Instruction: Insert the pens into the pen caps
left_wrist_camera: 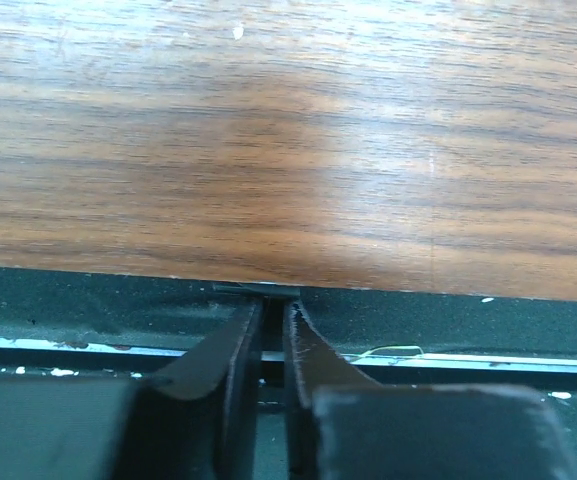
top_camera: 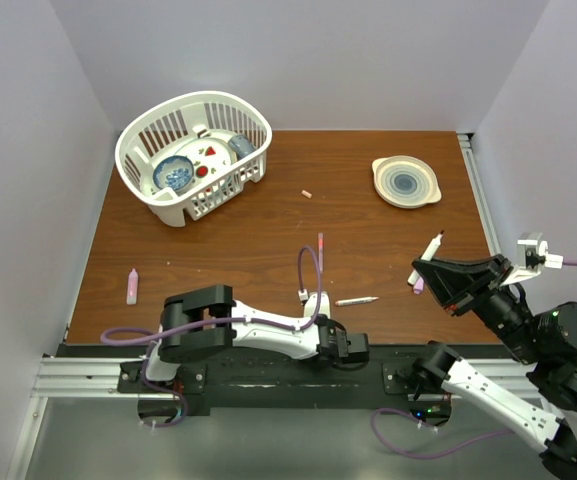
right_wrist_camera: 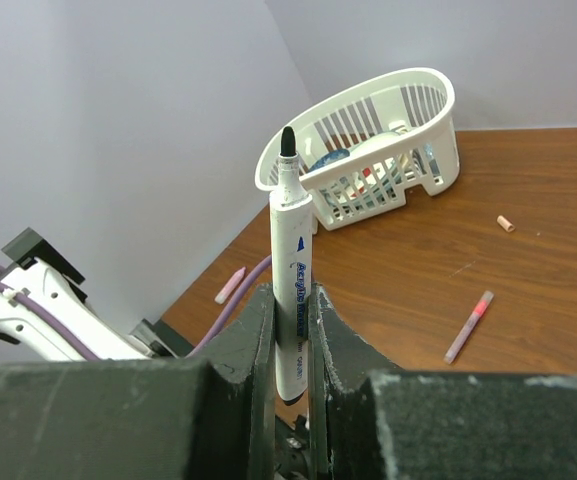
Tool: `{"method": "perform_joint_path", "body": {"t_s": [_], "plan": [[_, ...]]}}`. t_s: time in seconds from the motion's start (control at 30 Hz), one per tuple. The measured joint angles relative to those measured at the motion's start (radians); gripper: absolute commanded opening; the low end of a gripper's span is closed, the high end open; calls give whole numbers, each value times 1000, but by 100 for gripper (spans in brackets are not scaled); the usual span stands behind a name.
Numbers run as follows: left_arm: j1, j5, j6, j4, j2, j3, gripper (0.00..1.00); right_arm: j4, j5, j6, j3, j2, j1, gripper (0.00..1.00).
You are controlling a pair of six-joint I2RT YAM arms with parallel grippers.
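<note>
Two tools show best in their own wrist views. The right tool (right_wrist_camera: 293,296) clamps an upright white marker pen with bare black tip (right_wrist_camera: 291,230), which is only partly seen from overhead, near the brown wooden surface's (top_camera: 218,240) right edge. The left tool (left_wrist_camera: 273,308) is narrowed to a slit at the near edge, with nothing visible between its fingers.

Bright, even light, faint shadows — a pale sheen on the table (left_wrist_camera: 298,170), foreground blurred.
</note>
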Motion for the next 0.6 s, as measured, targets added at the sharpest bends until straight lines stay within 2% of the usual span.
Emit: {"method": "perform_joint_path", "body": {"t_s": [0.23,0.3,0.33,0.37,0.43,0.6], "plan": [[-16,-21,-25,-17,0,0,13,-16,-3,4,10,-1,0,0],[-25,-37,-38,-25,0,0,27,-16,-4,8,11,-1,0,0],[-27,-42,-40,-30,0,0,40,-16,-8,10,11,-1,0,0],[-29,-45,-42,-36,0,1,45,-16,-9,12,11,-1,0,0],[-32,-57,-49,-47,0,1,51,-16,-19,16,11,0,0,0],[-34,-79,-64,-84,8,10,55,-16,-27,16,11,0,0,0]]}}
